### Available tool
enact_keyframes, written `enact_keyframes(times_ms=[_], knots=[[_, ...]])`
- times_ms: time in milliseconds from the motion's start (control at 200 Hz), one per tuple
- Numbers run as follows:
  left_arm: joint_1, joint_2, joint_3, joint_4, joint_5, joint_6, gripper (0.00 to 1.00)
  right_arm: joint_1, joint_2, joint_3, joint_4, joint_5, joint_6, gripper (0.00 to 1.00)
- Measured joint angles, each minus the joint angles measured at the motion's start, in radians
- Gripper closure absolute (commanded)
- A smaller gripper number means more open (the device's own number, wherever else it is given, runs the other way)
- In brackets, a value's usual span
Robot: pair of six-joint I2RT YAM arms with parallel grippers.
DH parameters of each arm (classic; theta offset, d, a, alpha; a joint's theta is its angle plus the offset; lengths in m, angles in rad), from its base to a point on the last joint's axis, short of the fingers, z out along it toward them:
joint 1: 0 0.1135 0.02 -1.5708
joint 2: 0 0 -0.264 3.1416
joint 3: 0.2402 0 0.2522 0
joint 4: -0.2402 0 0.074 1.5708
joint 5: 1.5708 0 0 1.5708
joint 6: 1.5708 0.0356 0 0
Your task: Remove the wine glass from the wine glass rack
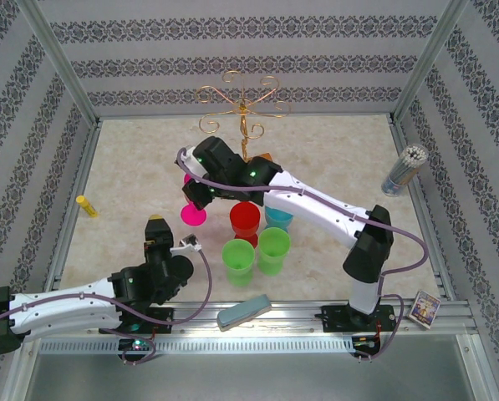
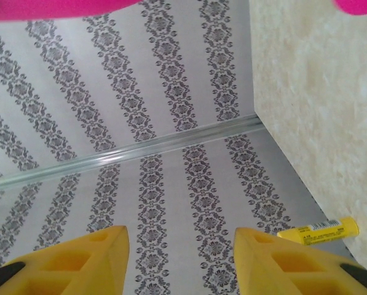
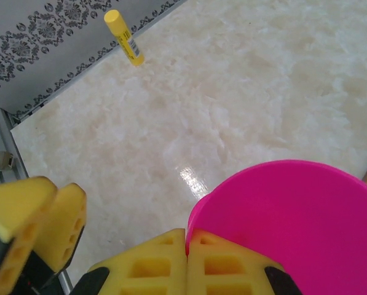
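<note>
Left of the post and just in front of the wine glass rack (image 1: 242, 104), the pink wine glass (image 1: 193, 215) is clear of the wire arms and above the table (image 1: 341, 159). Your right gripper (image 3: 186, 244) has it. The fingers are pinched fully together with the pink rounded part hard against the tips. The stem is presumably between them, but it's hidden.

Left gripper (image 2: 178, 235) is spread with nothing in it, facing the side wall.

The glass looks like moulded plastic: light, stiff and glossy, so probably slick. It's unlikely to shatter, but the thin stem could twist in the pads. The best hold is the stem right under the bowl, where the flare stops slip-out. Mind the red cup (image 1: 244, 219) just beside it.
</note>
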Motion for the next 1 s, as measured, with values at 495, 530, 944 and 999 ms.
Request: enact_keyframes(times_ms=[495,530,944,999], knots=[[0.000,-0.018,0.160,-0.171,0.010,-0.275,0.48,-0.024,-0.052,-0.095,0.048,0.018,0.056,1.00],[0.000,-0.018,0.175,-0.191,0.011,-0.298,0.48,-0.027,-0.055,-0.102,0.050,0.018,0.060,1.00],[0.002,-0.011,0.341,-0.456,0.062,-0.622,0.47,-0.035,-0.077,-0.175,0.095,0.020,0.098,1.00],[0.008,-0.002,0.372,-0.495,0.082,-0.683,0.47,-0.035,-0.078,-0.185,0.098,0.020,0.105,1.00]])
